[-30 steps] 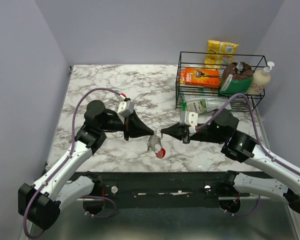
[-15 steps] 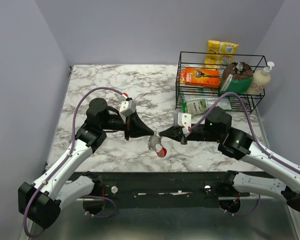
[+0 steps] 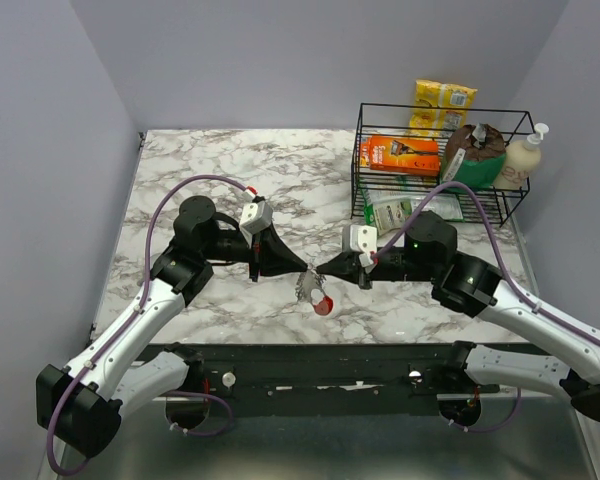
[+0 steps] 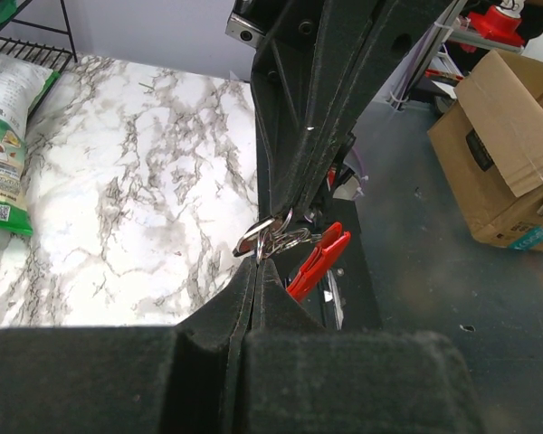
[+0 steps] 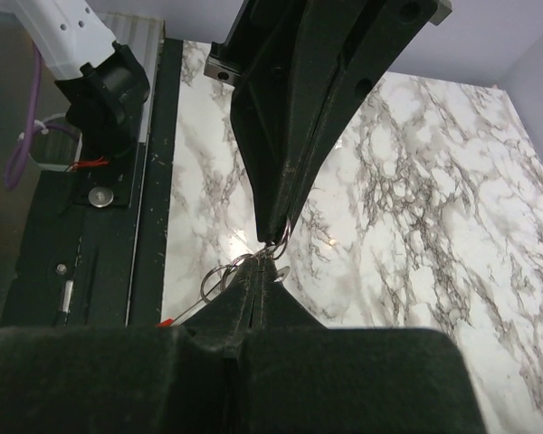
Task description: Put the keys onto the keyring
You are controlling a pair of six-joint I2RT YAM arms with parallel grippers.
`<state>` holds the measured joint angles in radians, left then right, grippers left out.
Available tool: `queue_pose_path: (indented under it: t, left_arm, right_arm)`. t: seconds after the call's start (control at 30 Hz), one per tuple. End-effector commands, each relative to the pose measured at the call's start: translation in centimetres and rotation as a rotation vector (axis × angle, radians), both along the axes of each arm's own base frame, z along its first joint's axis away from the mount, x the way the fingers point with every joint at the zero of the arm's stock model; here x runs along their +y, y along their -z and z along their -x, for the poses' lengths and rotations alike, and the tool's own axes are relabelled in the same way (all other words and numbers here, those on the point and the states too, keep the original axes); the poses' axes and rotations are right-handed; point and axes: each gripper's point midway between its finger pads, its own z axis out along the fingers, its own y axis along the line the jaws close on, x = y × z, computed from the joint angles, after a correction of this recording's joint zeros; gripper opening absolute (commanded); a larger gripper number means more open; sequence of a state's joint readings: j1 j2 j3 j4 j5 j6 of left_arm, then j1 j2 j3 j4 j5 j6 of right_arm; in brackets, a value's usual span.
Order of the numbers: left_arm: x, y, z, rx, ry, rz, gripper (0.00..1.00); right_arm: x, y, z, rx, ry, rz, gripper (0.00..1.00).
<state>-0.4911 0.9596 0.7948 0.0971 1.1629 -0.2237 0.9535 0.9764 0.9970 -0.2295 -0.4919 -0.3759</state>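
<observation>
My left gripper (image 3: 305,268) and right gripper (image 3: 318,270) meet tip to tip above the table's front middle, both shut. A small bunch of keys (image 3: 306,286) and silvery wire loops hangs between them, with the red keyring (image 3: 322,305) dangling lowest. In the left wrist view my left gripper (image 4: 257,260) pinches a silvery loop of the keys (image 4: 270,237), the red keyring (image 4: 318,260) just to its right. In the right wrist view my right gripper (image 5: 265,264) nips the same cluster of keys (image 5: 224,270); only a red tip of the keyring (image 5: 166,319) shows.
A black wire basket (image 3: 440,108) at the back right holds an orange box, a green bag and a brown pouch. A soap bottle (image 3: 521,158) and yellow packets (image 3: 445,98) stand in it too. The table's front edge lies just below the keyring.
My right arm has slid a little to the left, bringing its tip closer against the left gripper's tip. The left arm and the hanging bunch have hardly moved.
</observation>
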Motion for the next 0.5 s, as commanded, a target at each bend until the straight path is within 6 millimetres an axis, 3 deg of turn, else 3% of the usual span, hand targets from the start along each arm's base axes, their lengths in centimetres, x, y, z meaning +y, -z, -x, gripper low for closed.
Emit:
queue_pose_path:
  t: [0.0,0.47]
  left_arm:
    - [-0.03,-1.53,0.05,-0.051,-0.002,0.022,0.0]
    - [-0.05,-1.38,0.06,-0.046,0.003,0.019,0.0]
  right_arm:
    - [0.28,-1.21,0.28,-0.006,-0.028,-0.02,0.0]
    - [0.63,-1.03,-0.08,0.001,-0.021,-0.022,0.0]
